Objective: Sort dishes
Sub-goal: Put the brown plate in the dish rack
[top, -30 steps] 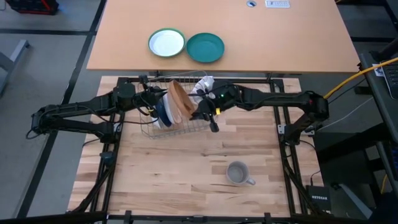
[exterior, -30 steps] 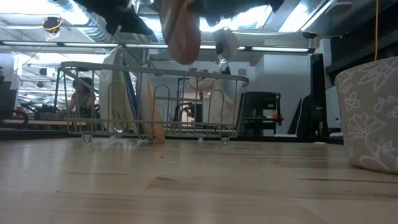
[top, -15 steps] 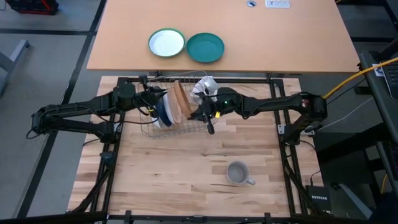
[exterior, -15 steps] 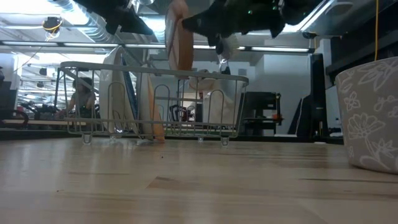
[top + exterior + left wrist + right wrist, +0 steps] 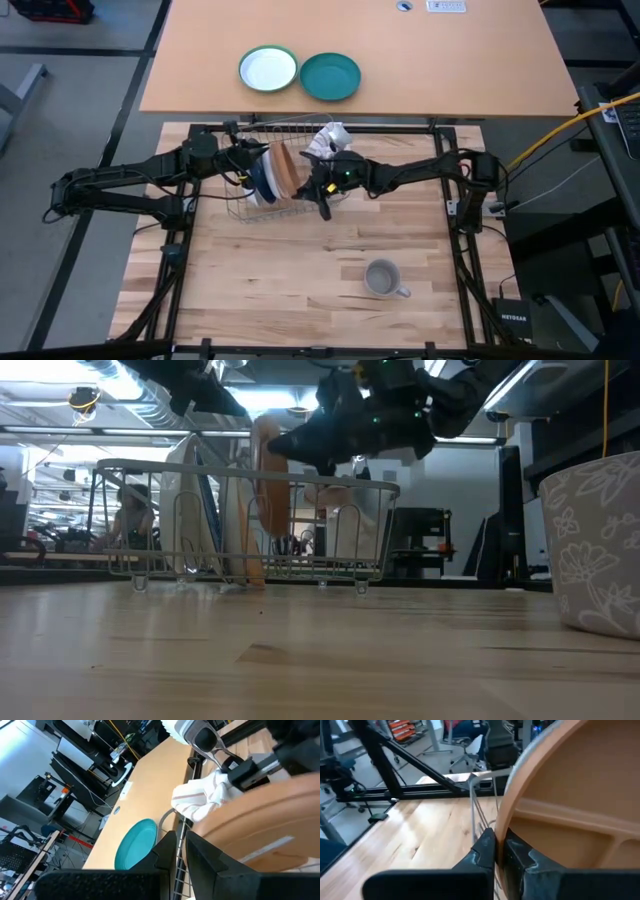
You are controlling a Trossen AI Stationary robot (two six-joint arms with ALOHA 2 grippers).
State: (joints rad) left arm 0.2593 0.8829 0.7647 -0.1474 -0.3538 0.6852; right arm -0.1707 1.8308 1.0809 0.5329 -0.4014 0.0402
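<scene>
A wire dish rack (image 5: 262,208) stands at the table's far middle. A dark blue plate (image 5: 258,176) and white plates (image 5: 249,193) stand on edge in it. My right gripper (image 5: 499,840) is shut on a tan wood-coloured plate (image 5: 288,168), which stands on edge inside the rack just right of the blue plate. My left gripper (image 5: 180,837) is at the rack's left end, shut on nothing, above the rack. A grey patterned mug (image 5: 383,278) stands upright on the table, nearer and to the right. My left gripper holds nothing between its two fingers, shut above the rack, coming level from the table's left. The rack stands on the table. My right gripper pinches the tan plate's rim (image 5: 506,822) between its two fingers, one on each face. It comes from the table's right, slanting down. The plate stands upright on edge, its lower part (image 5: 258,550) down among the rack's wires.
A white cloth (image 5: 328,135) lies at the rack's far right corner. A green-rimmed white plate (image 5: 268,69) and a teal plate (image 5: 330,76) lie on the tan table beyond. Bare wood lies around the mug and toward the near edge.
My right gripper has moved toward the table's left and down with the tan plate. The plate was tilted above the rack; it has turned upright and sunk between the rack's wires beside the blue plate.
</scene>
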